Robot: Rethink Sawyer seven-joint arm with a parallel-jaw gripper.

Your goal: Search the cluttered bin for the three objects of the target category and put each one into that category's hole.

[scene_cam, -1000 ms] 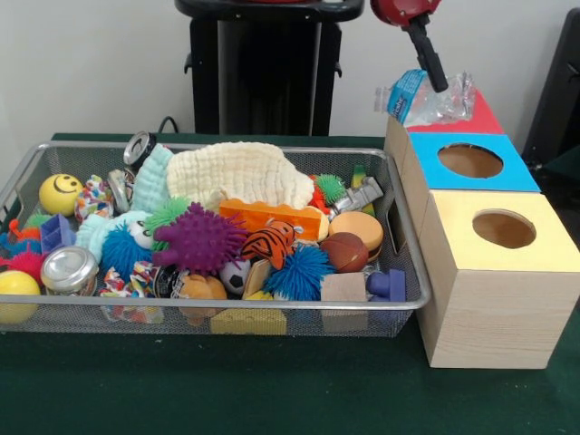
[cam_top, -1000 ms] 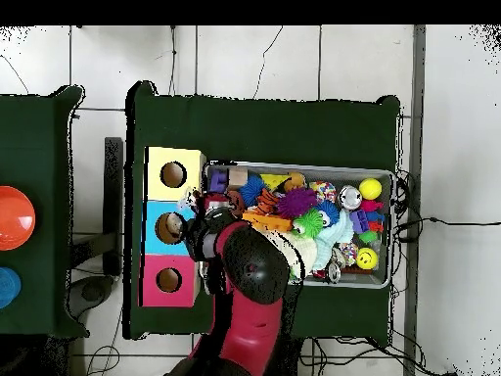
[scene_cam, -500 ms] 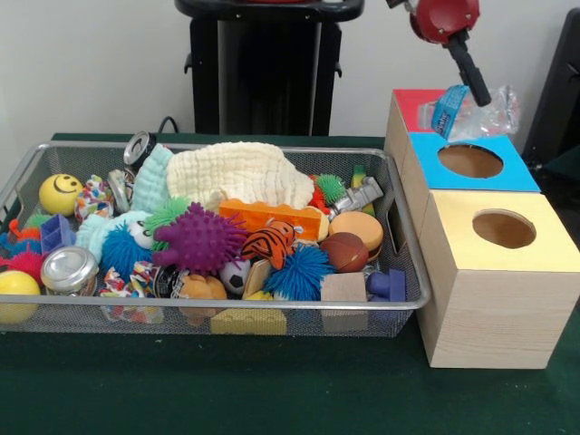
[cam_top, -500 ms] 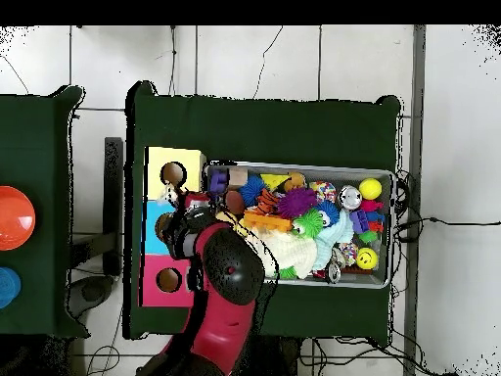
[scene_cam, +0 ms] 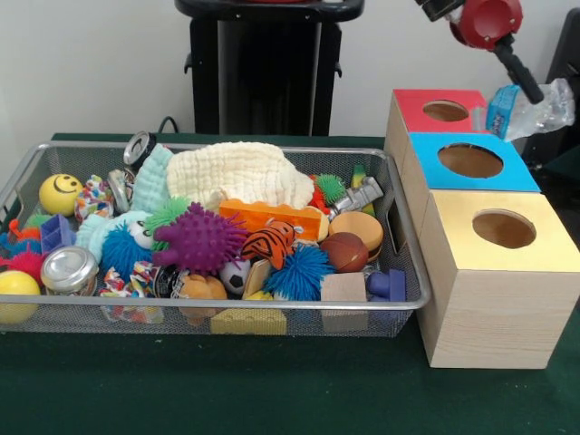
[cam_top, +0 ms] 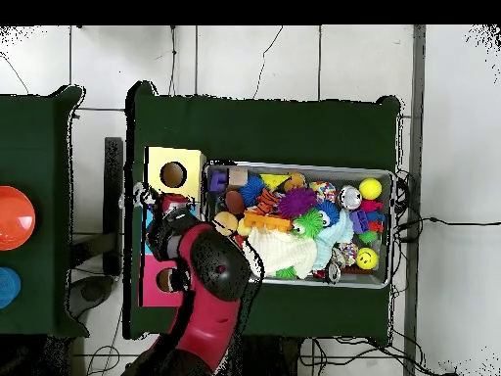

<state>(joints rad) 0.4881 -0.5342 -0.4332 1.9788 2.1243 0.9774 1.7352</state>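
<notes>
Hand (scene_cam: 530, 89) grips crumpled plastic bottle (scene_cam: 536, 108) beside red box (scene_cam: 433, 112).

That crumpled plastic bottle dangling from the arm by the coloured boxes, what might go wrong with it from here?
The plastic bottle hangs from the gripper off to the side of the red box, beyond its hole. If let go there, it would probably miss and fall beside the boxes.

It looks wide and crumpled next to that hole, so it may catch on the rim rather than drop in.

It seems held around its middle, but it could slip.

Three boxes (scene_cam: 471, 195), one bin (scene_cam: 403, 227), one bottle (scene_cam: 530, 109).
</notes>
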